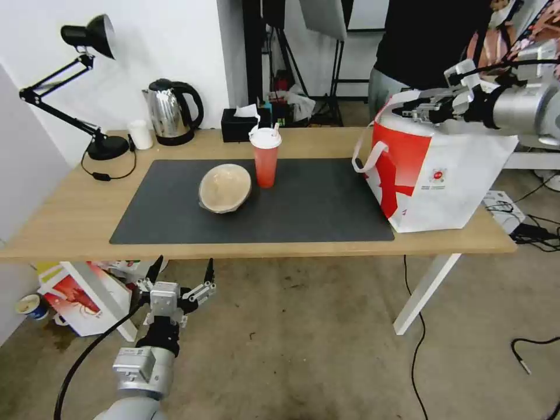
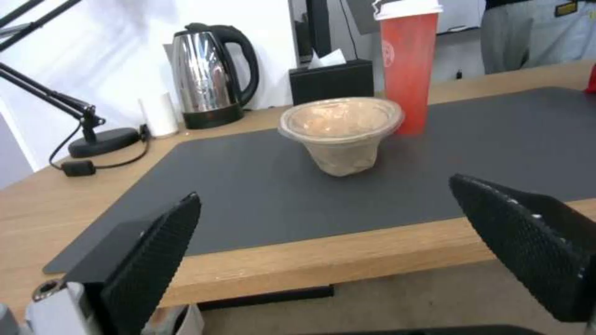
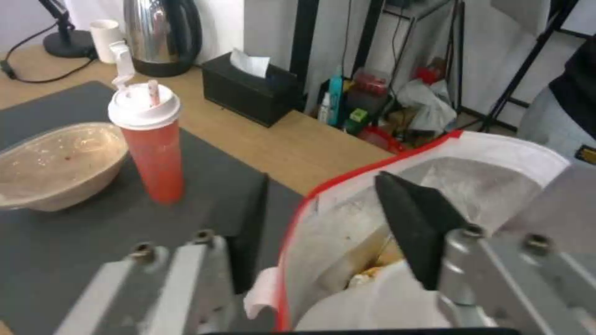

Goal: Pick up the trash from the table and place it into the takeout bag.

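A round beige-brown bowl and a red cup with white lid and straw stand side by side on the dark mat of the table. The white-and-red takeout bag stands open at the table's right end. My right gripper hangs open over its top, one finger on each side of the rim. Something white lies inside the bag. My left gripper is open, low in front of the table's front edge, facing the bowl.
Along the table's back edge stand a black desk lamp, a small white cup, a steel kettle and a black tissue box. A red-and-white cardboard box sits on the floor under the table. A person stands behind the bag.
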Robot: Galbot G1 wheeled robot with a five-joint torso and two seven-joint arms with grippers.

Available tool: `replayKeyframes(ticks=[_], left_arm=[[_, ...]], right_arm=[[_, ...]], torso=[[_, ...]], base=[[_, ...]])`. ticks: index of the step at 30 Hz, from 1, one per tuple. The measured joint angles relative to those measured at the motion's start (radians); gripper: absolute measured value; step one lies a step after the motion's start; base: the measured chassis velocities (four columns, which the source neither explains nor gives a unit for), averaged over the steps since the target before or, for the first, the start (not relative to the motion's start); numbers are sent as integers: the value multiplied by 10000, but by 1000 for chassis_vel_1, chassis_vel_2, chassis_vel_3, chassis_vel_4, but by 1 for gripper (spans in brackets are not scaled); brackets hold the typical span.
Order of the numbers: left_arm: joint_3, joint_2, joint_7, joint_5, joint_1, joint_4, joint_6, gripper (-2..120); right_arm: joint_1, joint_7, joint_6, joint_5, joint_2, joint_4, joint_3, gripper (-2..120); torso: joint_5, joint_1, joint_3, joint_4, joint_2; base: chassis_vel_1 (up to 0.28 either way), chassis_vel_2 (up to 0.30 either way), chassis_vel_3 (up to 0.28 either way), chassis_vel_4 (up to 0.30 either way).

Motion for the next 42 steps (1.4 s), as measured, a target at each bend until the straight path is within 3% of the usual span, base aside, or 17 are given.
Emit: replayKeyframes(ticks=[13, 25, 28, 29, 30, 32, 33, 37, 41, 42], left_arm=[[0, 1, 0, 0, 0, 0, 0, 100], [0, 0, 0, 0, 0, 0, 0, 100], [0, 0, 0, 0, 0, 0, 0, 100], [0, 0, 0, 0, 0, 0, 0, 100], [0, 0, 0, 0, 0, 0, 0, 100], [0, 0, 0, 0, 0, 0, 0, 100], [0, 0, 0, 0, 0, 0, 0, 100], [0, 0, 0, 0, 0, 0, 0, 100], [0, 0, 0, 0, 0, 0, 0, 100], [0, 0, 0, 0, 0, 0, 0, 100]], right_arm=[[247, 262, 0, -126, 42, -107, -47, 96], [279, 889, 435, 514, 251, 91, 374, 100], [80, 1360, 1772, 1197, 378, 322, 532, 100], [80, 1360, 1772, 1197, 378, 322, 532, 100], [-34, 1519, 2899, 1483, 470, 383, 511, 100], [-137, 1899, 4136, 1829, 651, 465, 427, 100], [-137, 1899, 4136, 1829, 651, 465, 427, 100], [-295, 2846, 6013, 2261, 1102, 704, 342, 100], [-426, 3359, 6663, 2281, 1322, 1050, 341, 100], [-551, 3883, 7069, 2323, 1554, 1441, 344, 100]], torso=[[0, 0, 0, 0, 0], [-1, 0, 0, 0, 0], [-1, 0, 0, -1, 0], [-1, 0, 0, -1, 0], [0, 0, 0, 0, 0], [-1, 0, 0, 0, 0], [-1, 0, 0, 0, 0], [-1, 0, 1, 0, 0], [-1, 0, 0, -1, 0], [-3, 0, 0, -1, 0]], base=[[0, 0, 0, 0], [0, 0, 0, 0], [0, 0, 0, 0], [0, 0, 0, 0], [0, 0, 0, 0], [0, 0, 0, 0], [0, 0, 0, 0], [0, 0, 0, 0], [0, 0, 0, 0], [0, 0, 0, 0]])
